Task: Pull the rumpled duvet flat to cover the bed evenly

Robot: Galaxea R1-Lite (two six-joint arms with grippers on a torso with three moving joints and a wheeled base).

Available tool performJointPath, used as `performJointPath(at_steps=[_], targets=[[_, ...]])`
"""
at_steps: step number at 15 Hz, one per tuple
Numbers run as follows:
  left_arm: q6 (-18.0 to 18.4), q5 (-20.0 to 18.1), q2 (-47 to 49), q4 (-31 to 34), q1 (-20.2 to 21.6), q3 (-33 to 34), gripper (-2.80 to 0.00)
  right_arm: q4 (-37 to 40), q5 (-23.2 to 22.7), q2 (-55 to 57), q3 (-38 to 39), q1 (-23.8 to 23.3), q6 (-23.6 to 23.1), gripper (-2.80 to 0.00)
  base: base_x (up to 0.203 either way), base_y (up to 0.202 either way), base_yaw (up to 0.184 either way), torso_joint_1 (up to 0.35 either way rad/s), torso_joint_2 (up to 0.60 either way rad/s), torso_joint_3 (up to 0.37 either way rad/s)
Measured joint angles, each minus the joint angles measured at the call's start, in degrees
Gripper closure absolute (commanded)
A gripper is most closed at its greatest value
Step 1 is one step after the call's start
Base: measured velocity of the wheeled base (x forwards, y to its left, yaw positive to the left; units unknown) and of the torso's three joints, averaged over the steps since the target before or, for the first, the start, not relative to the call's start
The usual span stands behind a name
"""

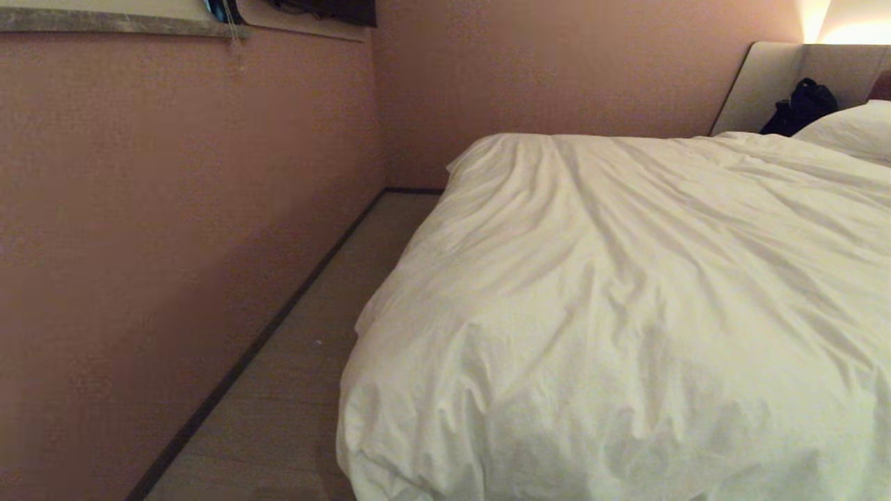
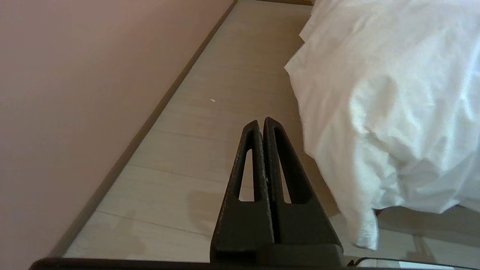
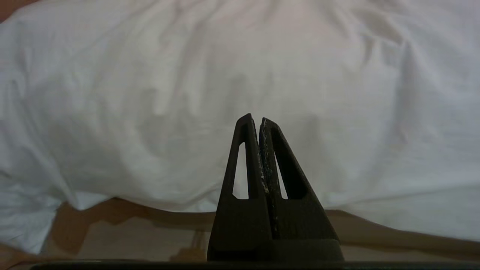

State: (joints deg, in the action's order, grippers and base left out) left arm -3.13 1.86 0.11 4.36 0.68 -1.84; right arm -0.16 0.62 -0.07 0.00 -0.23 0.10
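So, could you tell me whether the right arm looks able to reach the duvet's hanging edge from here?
Probably yes: the right end effector, shut, points at the duvet with nothing between them.

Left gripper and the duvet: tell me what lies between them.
Only bare floor. In the left wrist view the left gripper, fingers shut, hangs over the floorboards beside the duvet, with nothing in the gap.

Bed (image 1: 773, 83) w/ duvet (image 1: 626, 292) spread over, pillow (image 1: 849, 129) on top.
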Motion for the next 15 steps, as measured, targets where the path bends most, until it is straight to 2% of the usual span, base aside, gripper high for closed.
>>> performJointPath(at_steps=[15], targets=[[-0.1, 0.1, 0.0, 0.0, 0.0, 0.0, 0.00, 0.0, -0.1, 0.0, 0.0, -0.1, 0.0, 0.00, 0.000, 0.190, 0.000, 0.003, 0.00, 0.002]])
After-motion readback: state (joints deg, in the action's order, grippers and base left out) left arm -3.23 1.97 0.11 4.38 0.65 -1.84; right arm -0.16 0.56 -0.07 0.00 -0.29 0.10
